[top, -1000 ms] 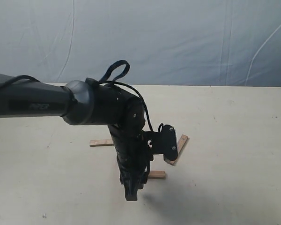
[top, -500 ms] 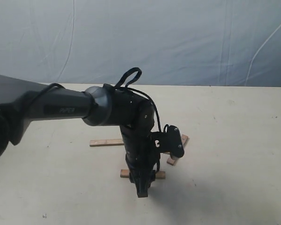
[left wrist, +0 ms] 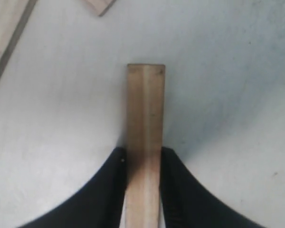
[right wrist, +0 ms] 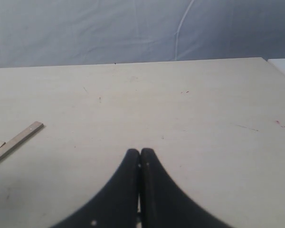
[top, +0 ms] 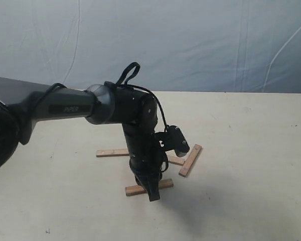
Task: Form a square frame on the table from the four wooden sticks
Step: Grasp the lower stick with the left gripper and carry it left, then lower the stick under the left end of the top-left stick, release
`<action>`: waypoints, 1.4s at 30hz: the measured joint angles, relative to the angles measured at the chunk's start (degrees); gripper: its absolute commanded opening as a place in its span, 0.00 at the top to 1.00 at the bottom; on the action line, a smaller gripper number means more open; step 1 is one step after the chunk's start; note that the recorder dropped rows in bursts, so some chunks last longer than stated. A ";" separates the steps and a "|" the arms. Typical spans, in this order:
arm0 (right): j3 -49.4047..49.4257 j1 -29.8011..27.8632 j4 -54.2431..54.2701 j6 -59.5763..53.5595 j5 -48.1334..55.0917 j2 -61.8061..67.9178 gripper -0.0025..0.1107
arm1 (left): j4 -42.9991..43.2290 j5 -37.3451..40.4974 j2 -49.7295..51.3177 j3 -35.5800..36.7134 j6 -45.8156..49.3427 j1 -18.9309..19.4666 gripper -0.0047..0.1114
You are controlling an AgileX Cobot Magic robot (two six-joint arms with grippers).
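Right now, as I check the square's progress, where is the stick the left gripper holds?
In the exterior view the stick sits just left of centre, nearest the camera, in the left gripper, with the slanted stick beyond its right end.

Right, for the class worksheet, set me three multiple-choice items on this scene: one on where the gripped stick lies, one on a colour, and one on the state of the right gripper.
1. In the exterior view, the stick in the left gripper lies:
A) nearest the camera, in front of the other sticks
B) against the backdrop
C) on top of another stick

2. The sticks are:
A) red
B) light brown
C) black

3. The right gripper is:
A) wide open
B) shut on a stick
C) shut, holding nothing

Answers:
1 A, since that stick sits lowest in the exterior view, with the rest behind it.
2 B, since every stick in view has the same pale wood tone.
3 C, since the right wrist view shows the jaws pressed together with nothing between them.
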 measured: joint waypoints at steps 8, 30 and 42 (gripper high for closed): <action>0.00 0.00 0.00 0.00 0.00 0.00 0.99 | 1.30 0.18 -7.81 0.22 -20.45 2.70 0.96; 0.00 0.00 0.00 0.00 0.00 0.00 0.99 | 6.45 -15.97 -13.22 17.37 -63.05 15.12 0.96; 0.00 0.00 0.00 0.00 0.00 0.00 0.99 | 6.68 -21.06 -13.12 20.07 -66.53 15.12 0.96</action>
